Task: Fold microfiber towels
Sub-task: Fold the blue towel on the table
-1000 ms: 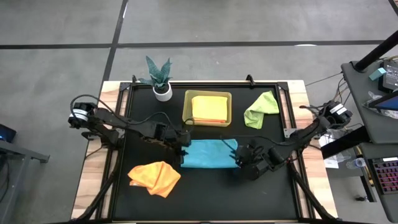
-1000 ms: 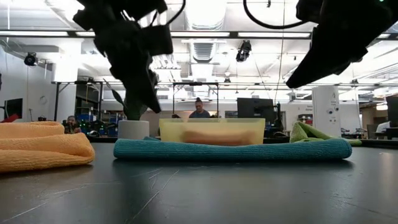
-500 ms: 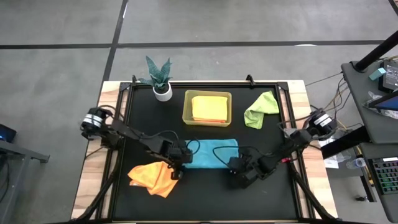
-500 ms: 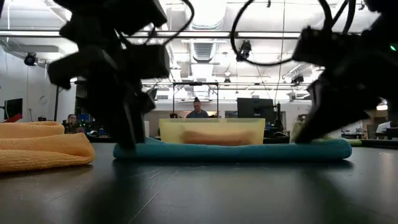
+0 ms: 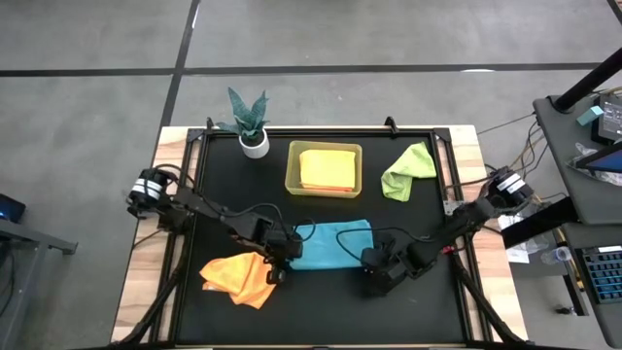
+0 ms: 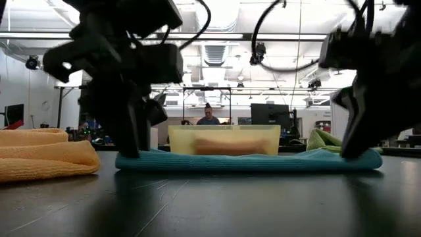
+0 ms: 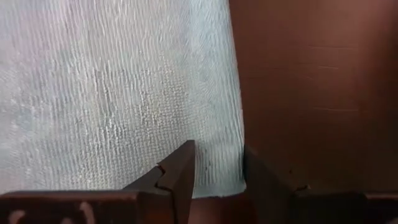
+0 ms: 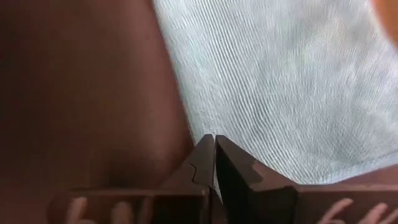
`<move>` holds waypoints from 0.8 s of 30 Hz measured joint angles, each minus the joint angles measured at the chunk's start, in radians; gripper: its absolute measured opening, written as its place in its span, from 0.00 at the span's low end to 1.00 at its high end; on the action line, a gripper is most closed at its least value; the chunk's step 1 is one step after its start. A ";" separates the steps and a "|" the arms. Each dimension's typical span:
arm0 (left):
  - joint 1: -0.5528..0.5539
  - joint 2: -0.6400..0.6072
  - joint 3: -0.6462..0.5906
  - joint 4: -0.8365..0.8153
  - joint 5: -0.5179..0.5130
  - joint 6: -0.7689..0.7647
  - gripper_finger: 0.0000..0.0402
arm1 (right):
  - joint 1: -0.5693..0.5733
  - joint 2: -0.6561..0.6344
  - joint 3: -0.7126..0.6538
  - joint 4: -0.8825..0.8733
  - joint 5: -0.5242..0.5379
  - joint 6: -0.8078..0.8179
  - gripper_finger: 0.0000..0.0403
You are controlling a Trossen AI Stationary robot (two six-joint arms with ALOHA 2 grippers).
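I have the teal towel (image 5: 330, 243) lying mid-table, long axis nine-to-three. My left gripper (image 5: 279, 255) straddles its seven o'clock corner, part-closed; my right gripper (image 5: 372, 275) is clenched on its five o'clock corner.

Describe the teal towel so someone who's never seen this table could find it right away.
On the black table top, look just in front of the translucent yellow bin. The teal towel lies flat there between both grippers, the only blue cloth; its neighbours are orange and lime green.
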 joint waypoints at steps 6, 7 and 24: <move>0.001 -0.044 0.016 0.049 -0.150 0.026 0.29 | 0.000 -0.090 -0.002 -0.017 0.009 -0.088 0.02; 0.002 -0.048 0.016 0.082 -0.181 0.030 0.29 | -0.001 -0.103 -0.002 -0.012 0.016 -0.115 0.02; -0.036 -0.051 0.000 0.585 -0.263 -0.006 0.29 | -0.154 -0.181 -0.025 0.133 -0.017 -0.604 0.17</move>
